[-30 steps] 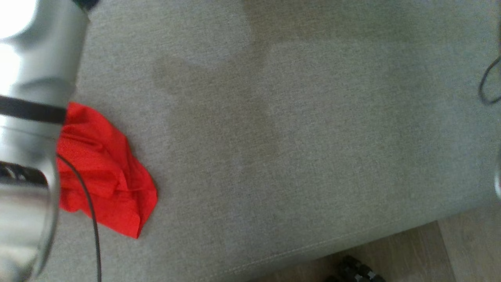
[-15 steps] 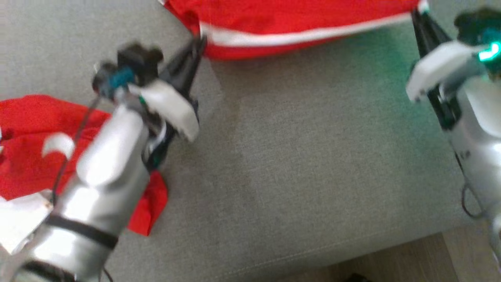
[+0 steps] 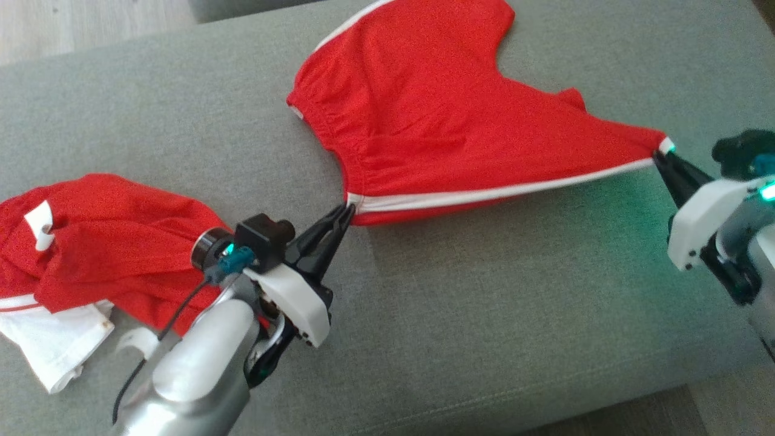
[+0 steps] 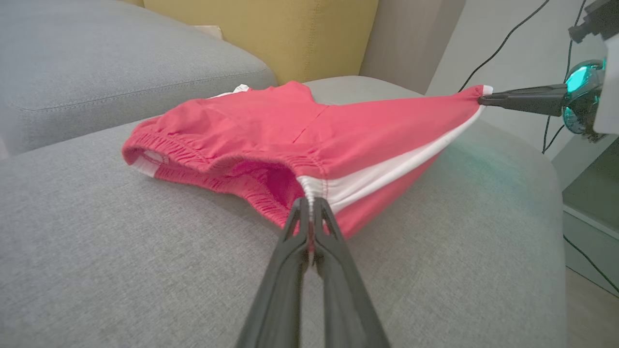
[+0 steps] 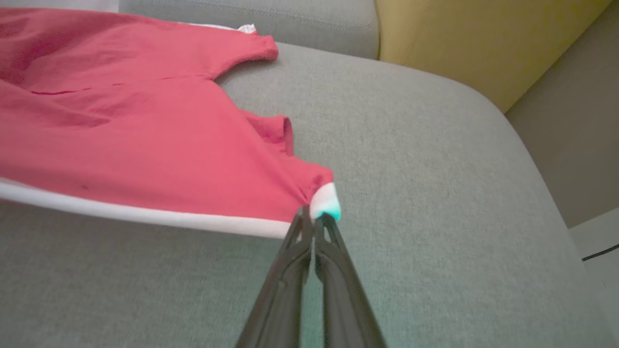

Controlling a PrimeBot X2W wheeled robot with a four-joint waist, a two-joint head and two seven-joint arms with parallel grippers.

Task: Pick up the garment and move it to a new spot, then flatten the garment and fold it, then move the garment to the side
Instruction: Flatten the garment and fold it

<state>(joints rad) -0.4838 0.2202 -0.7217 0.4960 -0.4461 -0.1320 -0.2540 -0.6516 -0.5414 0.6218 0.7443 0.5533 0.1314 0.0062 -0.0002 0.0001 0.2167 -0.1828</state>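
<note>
The garment (image 3: 436,127) is a pair of red shorts with a white side stripe, stretched across the grey sofa cushion (image 3: 484,290). My left gripper (image 3: 349,209) is shut on its waistband corner at the white stripe. In the left wrist view the garment (image 4: 290,140) rises off the cushion from my left gripper (image 4: 309,200) toward the right one. My right gripper (image 3: 659,152) is shut on the leg-hem corner at the stripe's other end; in the right wrist view that gripper (image 5: 312,215) pinches the garment (image 5: 145,140) at its white tip.
A crumpled pile of red and white clothes (image 3: 91,242) lies on the cushion at the left, beside my left forearm. The cushion's front edge (image 3: 545,393) crosses the bottom right corner, with wood floor beyond. A yellow cushion (image 4: 300,34) and cables (image 4: 508,43) stand behind.
The head camera has tilted up, so the whole picture has shifted. Both grippers have stayed shut on the garment's two stripe corners, and more of the stretched garment now shows.
</note>
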